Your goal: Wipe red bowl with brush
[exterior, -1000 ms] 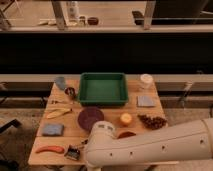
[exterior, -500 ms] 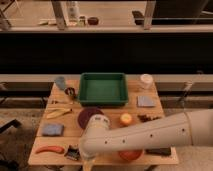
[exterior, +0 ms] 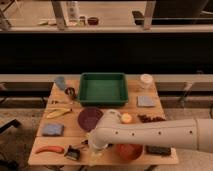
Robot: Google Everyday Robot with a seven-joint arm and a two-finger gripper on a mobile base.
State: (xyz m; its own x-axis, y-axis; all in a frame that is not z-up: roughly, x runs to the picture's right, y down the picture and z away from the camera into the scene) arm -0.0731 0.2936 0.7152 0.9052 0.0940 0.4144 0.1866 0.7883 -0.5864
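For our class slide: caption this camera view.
The pincer hangs near the table's front edge, between the brush and the red bowl.

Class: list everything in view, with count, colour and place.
table: one, pale wood, centre
tray: one, green, back middle
purple bowl: one, maroon, before tray
red bowl: one, orange-red, front, partly behind arm
brush: one, dark, front left
carrot-shaped thing: one, orange, beside brush
banana: one, yellow, left
left pad: one, blue, near banana
right pad: one, grey-blue, right
blue cup: one, pale, back left
white cup: one, white, back right
small pot: one, dark, by blue cup
fruit: one, orange, centre right
cluster: one, dark red, beside fruit
block: one, black, front right
arm: one, white, from right
claw: one, pale, between brush and red bowl
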